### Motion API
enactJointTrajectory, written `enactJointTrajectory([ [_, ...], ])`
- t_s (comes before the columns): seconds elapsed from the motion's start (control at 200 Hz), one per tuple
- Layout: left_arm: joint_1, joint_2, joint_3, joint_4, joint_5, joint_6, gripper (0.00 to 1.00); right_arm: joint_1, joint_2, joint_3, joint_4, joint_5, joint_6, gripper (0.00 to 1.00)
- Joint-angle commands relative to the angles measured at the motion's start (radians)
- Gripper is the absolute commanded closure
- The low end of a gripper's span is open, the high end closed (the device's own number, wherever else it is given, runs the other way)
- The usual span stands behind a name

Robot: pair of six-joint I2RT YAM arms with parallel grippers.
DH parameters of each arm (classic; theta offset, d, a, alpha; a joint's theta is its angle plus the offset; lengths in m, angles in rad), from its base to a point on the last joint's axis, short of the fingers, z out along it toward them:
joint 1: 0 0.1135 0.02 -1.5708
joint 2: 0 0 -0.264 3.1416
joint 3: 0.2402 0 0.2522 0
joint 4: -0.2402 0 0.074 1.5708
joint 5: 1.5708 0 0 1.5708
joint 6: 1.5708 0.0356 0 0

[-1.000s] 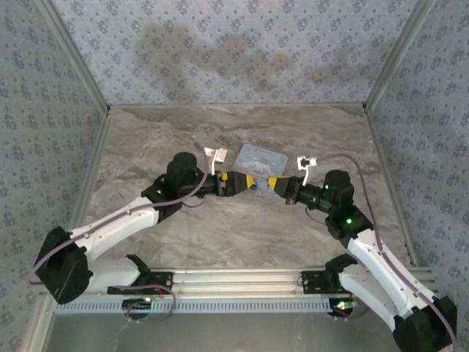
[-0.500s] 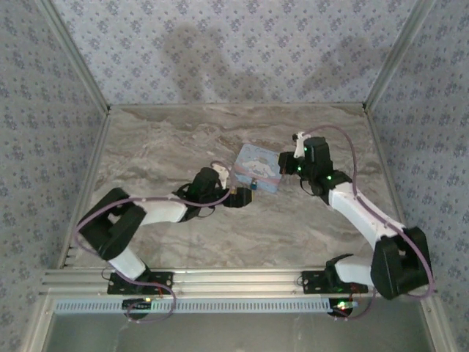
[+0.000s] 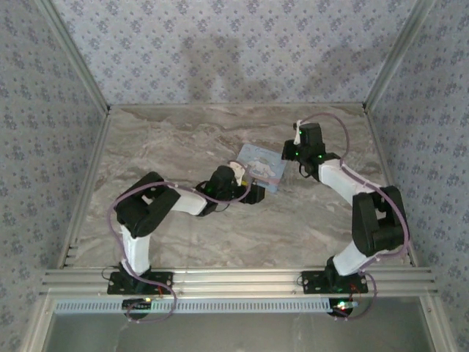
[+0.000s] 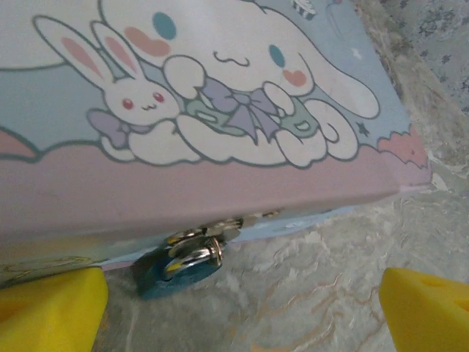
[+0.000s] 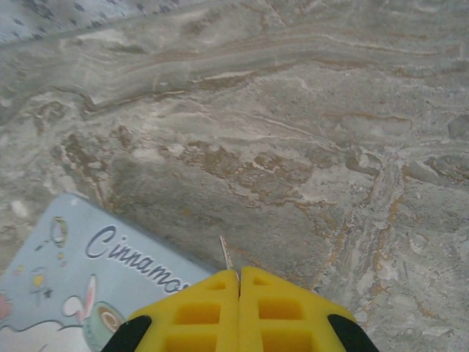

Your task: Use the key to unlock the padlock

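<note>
The teal padlock (image 4: 178, 265) (shiny silver shackle) sits hooked to the box (image 4: 220, 176).

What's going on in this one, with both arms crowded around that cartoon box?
The right tool is shut on the key, whose thin tip pokes out between its fingers above the table, just off a corner of the box. The left tool is open and faces the padlock, which hangs at the box's front edge. The key is not yet at the padlock.
</note>
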Motion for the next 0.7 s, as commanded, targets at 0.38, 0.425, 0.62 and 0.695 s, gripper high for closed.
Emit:
enactJointTrajectory([
  [0.38, -0.026, 0.145, 0.081, 0.2, 0.124, 0.024, 0.19, -0.004, 0.119, 0.054, 0.034, 0.001, -0.026, 1.0],
  [0.425, -0.026, 0.154, 0.088, 0.215, 0.135, 0.012, 0.22, -0.003, 0.12, 0.047, 0.037, 0.005, -0.023, 1.0],
  [0.62, -0.021, 0.176, 0.084, 0.28, 0.163, -0.015, 0.21, -0.003, 0.12, 0.032, 0.051, -0.001, -0.016, 1.0],
  [0.695, -0.02, 0.19, 0.074, 0.337, 0.179, -0.041, 0.25, -0.002, 0.119, 0.03, 0.051, 0.0, -0.015, 1.0],
])
